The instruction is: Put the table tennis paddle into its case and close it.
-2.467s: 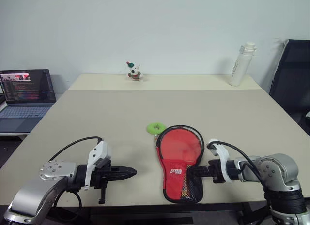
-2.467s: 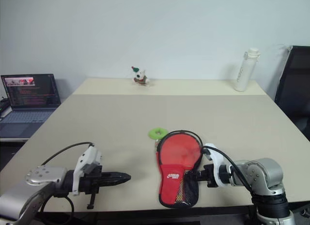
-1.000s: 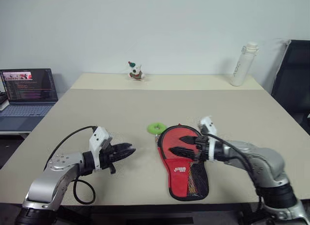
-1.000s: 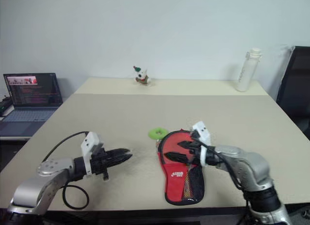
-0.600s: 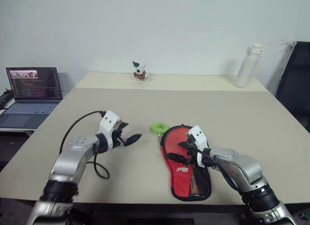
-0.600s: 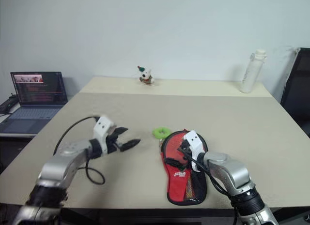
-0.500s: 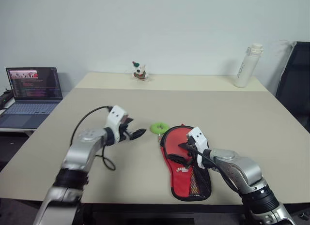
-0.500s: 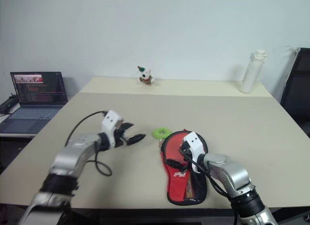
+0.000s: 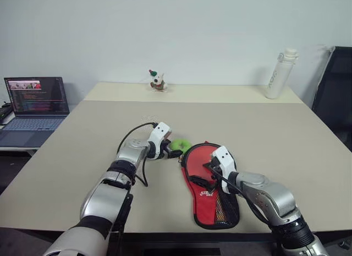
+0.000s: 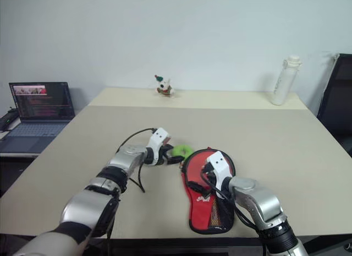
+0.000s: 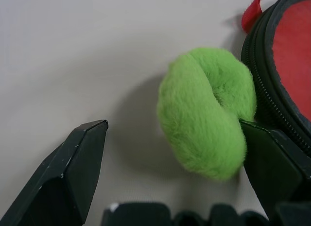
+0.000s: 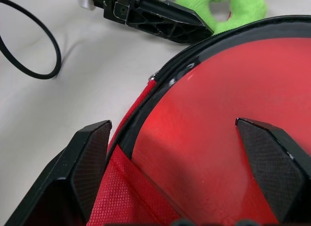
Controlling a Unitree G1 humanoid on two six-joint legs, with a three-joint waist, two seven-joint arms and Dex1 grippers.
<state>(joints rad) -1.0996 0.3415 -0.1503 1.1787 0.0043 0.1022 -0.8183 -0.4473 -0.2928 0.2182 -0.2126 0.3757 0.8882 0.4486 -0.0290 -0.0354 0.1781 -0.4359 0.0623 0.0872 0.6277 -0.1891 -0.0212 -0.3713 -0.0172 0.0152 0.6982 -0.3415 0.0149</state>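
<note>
Beige tabletop (image 9: 99,140) takes up the middle and lower part of the head views. The laptop (image 9: 30,110) sits at the left edge on a lower surface, and a white bottle (image 9: 279,74) stands at the table's far right, upper right of the frame. The case (image 9: 212,181), red with white lettering and black mesh, black-edged, lies just right of centre near the front edge. In the right wrist view its zip edge is closed and the smooth red face of the case shows. The right gripper (image 9: 206,173) hovers over the case, fingers spread wide, grasping nothing. The left gripper (image 9: 175,152), at centre, has its fingers (image 11: 73,172) released either side of the fuzzy green charm (image 11: 206,112), which lies just beside the case's rim. A small toy figure (image 9: 157,81) stands at the far edge, upper centre.
</note>
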